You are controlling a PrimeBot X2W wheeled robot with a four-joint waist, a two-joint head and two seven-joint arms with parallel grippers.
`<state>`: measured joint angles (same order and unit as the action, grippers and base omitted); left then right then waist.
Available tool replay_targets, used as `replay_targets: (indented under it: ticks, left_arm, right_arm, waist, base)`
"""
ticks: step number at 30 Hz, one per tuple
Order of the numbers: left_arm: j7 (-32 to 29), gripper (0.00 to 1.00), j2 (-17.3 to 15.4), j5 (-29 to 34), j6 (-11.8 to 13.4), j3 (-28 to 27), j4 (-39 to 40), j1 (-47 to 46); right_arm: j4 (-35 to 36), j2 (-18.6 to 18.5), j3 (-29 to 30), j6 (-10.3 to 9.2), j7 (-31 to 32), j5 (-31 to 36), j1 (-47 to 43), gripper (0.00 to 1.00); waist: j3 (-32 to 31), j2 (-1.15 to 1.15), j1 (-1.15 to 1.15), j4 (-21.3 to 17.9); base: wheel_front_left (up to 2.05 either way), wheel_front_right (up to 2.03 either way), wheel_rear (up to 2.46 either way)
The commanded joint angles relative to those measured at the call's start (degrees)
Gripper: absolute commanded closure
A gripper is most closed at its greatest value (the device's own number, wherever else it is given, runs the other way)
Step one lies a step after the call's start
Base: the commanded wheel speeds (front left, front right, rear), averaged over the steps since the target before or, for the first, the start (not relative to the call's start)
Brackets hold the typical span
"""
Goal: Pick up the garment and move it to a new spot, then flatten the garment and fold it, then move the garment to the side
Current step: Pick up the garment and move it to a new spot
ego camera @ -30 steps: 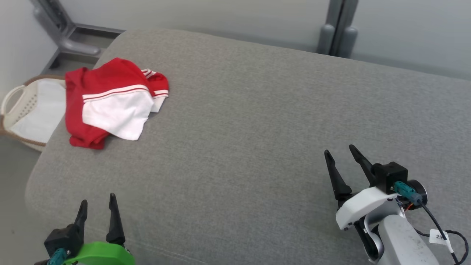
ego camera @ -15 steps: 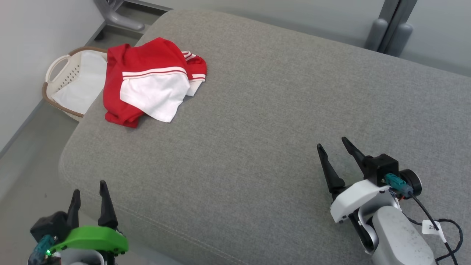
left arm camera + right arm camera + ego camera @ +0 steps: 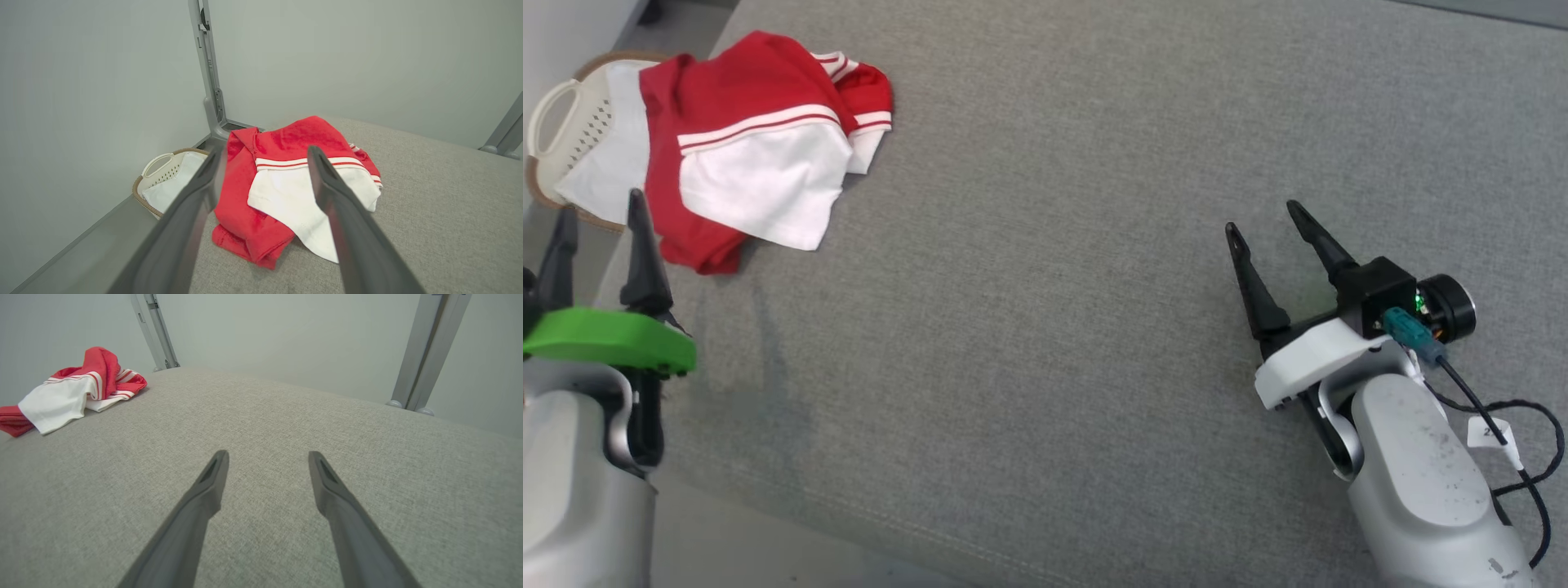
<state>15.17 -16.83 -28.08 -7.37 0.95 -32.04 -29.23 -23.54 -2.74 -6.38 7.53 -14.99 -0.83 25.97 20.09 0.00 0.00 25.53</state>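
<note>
While the left tool [image 3: 598, 206] and the right tool [image 3: 1263, 217] hung spread and empty, well apart over the near part of the grey cushion [image 3: 1045, 327], the crumpled red-and-white garment [image 3: 743, 163] lay at its far left corner, beside a pale laundry basket [image 3: 580, 122].

I am facing a red garment [image 3: 752, 155] with white panels and thin stripes, lying on the plain grey cushion [image 3: 1045, 343].

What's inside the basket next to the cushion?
White cloth lies in the basket. The garment hides one side in the head view, and anything beneath the cloth is covered.
</note>
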Motion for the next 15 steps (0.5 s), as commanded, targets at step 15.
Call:
replay_targets:
  ticks: [15]
  left_arm:
    - [-2.30,0.00,-11.59,-15.03,-0.16,13.89,-21.35,-18.59]
  right_arm:
    - [8.96,-0.30,-2.86,-0.09,-0.27,0.09,6.55,0.00]
  waist:
    - [14.84,0.00,0.00,-12.14]
  base:
    - [0.00,0.00,0.00]
